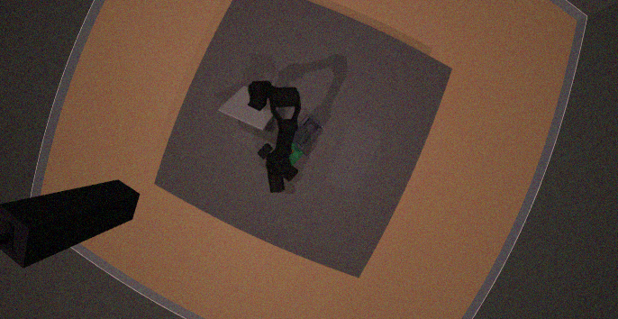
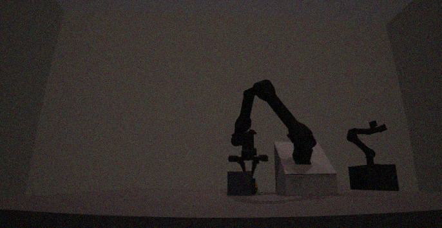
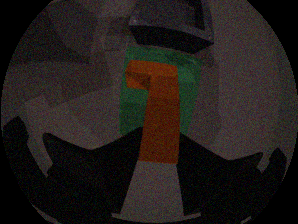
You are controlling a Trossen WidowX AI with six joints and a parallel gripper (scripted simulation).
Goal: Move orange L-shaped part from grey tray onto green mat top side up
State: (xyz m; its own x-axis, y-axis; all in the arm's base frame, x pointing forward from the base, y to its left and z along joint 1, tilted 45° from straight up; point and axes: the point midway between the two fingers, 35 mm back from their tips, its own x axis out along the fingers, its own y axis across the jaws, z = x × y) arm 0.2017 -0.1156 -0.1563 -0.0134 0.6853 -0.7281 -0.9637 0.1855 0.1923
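With the orange L-shaped part (image 3: 158, 115) already out of the grey tray (image 3: 169, 12), the end effector (image 3: 157, 156) is clamped on its straight end above the green mat (image 3: 133, 106), leaving only the flat set-down and release.

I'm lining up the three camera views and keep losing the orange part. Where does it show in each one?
Top: not visible; the arm covers it, with only a bit of the green mat showing beside the arm.
Exterior: just an orange sliver at the right edge of the dark block, below the gripper.
Wrist: centre, the orange part held in the gripper, hanging over the mat.
Shared landmark: the green mat, plain in the top and wrist views.
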